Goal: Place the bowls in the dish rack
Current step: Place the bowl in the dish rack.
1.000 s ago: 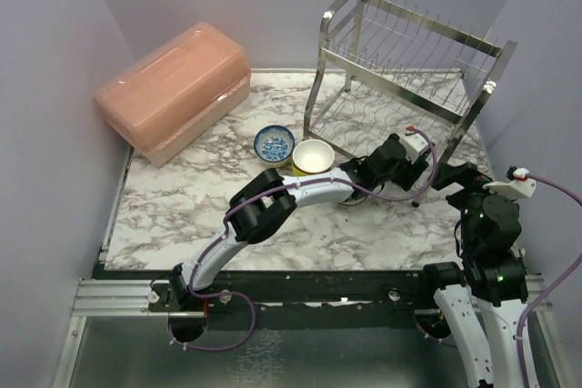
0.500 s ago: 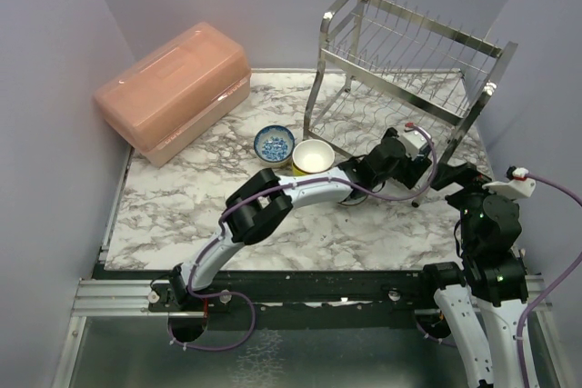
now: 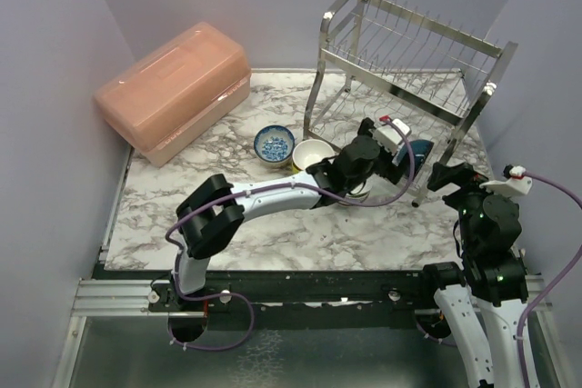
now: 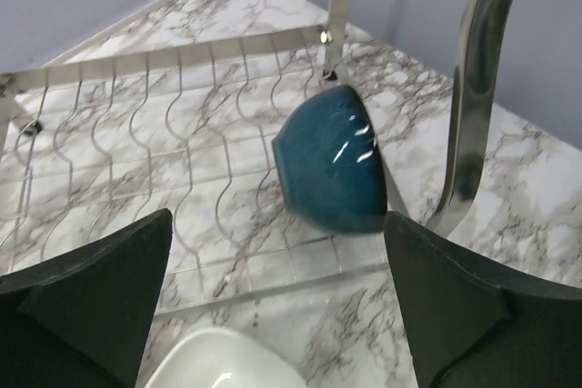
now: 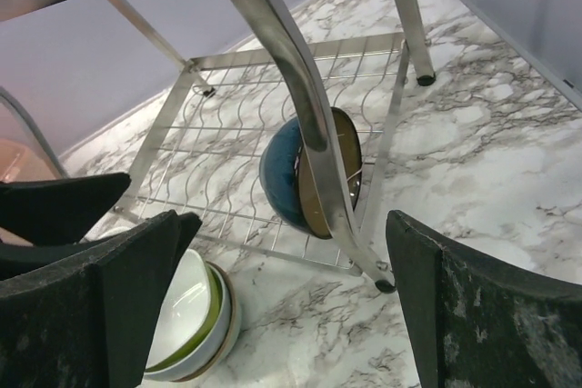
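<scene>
1. left wrist: my left gripper [image 4: 277, 252] stands wide, holding nothing; the glossy teal bowl [image 4: 329, 161] sits on edge just ahead, on the wavy wire lower shelf of the dish rack [image 4: 473, 88].
2. right gripper [image 5: 284, 224] gapes too (idle).
3. the stacked bowls [image 5: 195, 306] lie beside the rack, nearer my left arm, i judge.

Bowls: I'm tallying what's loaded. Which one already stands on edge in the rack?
The teal bowl, propped on edge in the lower wires of the dish rack. The blue-patterned bowl and the nested white-topped stack sit upright on the table.
</scene>
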Controlling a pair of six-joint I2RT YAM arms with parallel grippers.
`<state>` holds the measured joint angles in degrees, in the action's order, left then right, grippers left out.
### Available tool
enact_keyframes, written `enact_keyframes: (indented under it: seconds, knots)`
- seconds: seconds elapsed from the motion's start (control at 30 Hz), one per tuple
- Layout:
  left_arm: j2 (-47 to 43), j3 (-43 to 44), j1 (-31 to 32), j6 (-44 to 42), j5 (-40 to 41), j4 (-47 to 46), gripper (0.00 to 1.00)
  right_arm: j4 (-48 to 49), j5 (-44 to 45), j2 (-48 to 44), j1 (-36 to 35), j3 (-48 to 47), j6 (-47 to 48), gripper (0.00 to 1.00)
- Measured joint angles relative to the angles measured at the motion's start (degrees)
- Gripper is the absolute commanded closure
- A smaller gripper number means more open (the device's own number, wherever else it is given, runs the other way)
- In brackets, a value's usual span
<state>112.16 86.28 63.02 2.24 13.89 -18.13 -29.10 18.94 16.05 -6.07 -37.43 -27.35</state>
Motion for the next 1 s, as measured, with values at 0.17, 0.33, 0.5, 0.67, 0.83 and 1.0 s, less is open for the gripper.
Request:
enact_keyframes:
  seconds: [0.17, 0.33, 0.5, 0.67, 0.83, 1.0]
  knots:
    - [-6.64, -9.31, 0.0, -0.81, 3.23, -0.46, 0.01, 0.96, -3.8, 0.04, 0.0, 0.74, -0.26, 0.0]
    - [-12.85, -18.03, 0.0, -0.72, 6.43, 0.94, 0.01, 1.2, -8.74, 0.28, 0.0, 2.36, -1.29, 0.0]
    - [-17.44, -21.92, -0.02, 0.37, 9.49, 4.33, 0.01, 1.86, -15.1, 1.11, 0.0, 4.55, -3.32, 0.0]
    - [-19.74, -22.14, -0.74, 2.54, 11.54, 7.69, 0.01, 3.98, -22.64, 4.13, 0.0, 6.75, -5.53, 0.0]
    - [-20.44, -21.88, -2.99, 6.95, 11.78, 8.57, 0.01, 6.1, -28.57, 8.5, 0.0, 8.57, -7.13, 0.0]
    - [-20.57, -21.55, -6.88, 12.52, 9.68, 8.5, 0.01, 7.82, -31.87, 11.43, 0.0, 9.09, -7.76, 0.01]
